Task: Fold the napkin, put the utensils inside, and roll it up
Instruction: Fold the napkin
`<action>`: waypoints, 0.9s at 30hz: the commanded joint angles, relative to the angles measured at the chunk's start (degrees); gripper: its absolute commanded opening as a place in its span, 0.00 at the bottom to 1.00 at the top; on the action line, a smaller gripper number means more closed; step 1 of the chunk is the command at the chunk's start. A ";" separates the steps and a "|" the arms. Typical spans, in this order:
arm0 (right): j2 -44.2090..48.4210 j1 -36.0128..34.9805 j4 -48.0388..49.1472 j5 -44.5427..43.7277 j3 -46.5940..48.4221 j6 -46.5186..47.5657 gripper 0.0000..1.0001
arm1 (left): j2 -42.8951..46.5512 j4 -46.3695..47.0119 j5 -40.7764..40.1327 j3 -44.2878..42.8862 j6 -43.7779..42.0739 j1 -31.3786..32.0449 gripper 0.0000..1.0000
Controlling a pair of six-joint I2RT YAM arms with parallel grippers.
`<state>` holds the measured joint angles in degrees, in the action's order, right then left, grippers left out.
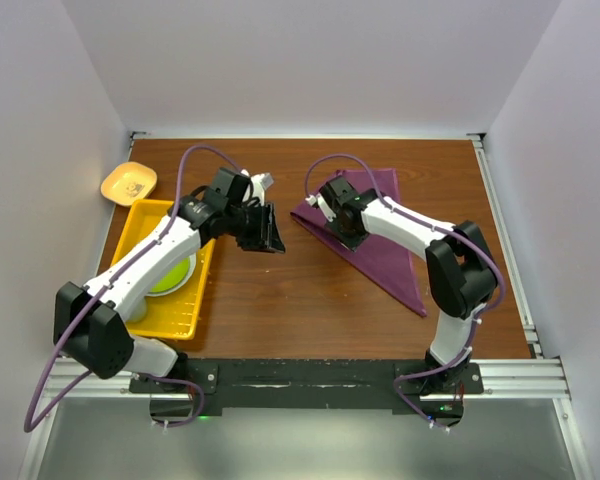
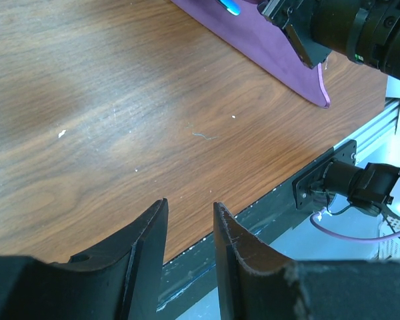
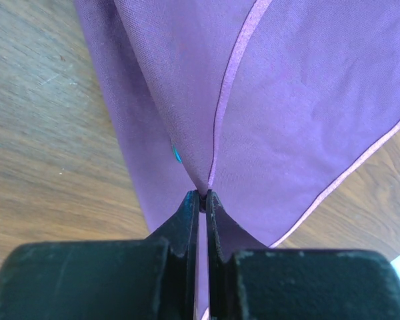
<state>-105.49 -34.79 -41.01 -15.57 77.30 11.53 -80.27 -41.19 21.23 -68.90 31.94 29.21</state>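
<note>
Napkin lies on the right half of the table, folded into a long triangle with its point toward the near right edge. Plum cloth, paler hem.

Your right gripper sits about midway along the napkin's long near-left edge. In the right wrist view its jaws are pressed together on a pinch of the cloth, which tents up and fans away from the fingertips. A sliver of blue shows in the fold; you cannot tell what it is.

Your left gripper hangs over bare wood at table centre, apart from the napkin. Its jaws are partly spread, with nothing between them and touching nothing.

Far left: a yellow tray holds a green plate. A small orange dish sits just beyond the tray.
</note>
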 commanded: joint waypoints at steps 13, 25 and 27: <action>3.26 -0.11 -3.19 0.88 -1.45 -13.35 0.52 | 2.66 1.55 0.83 1.31 -0.13 -0.91 0.40; 32.34 26.31 -8.91 12.32 -23.20 -55.62 0.80 | 9.16 5.24 1.71 7.90 -1.62 -0.91 0.42; 39.09 29.85 -9.08 12.41 -27.35 -58.98 0.75 | 10.13 5.77 1.71 8.61 -2.15 -0.82 0.42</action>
<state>-75.59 -10.09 -46.50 -6.13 57.60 -32.99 -72.97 -38.44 21.63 -61.80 31.79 28.80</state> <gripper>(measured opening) 0.776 0.415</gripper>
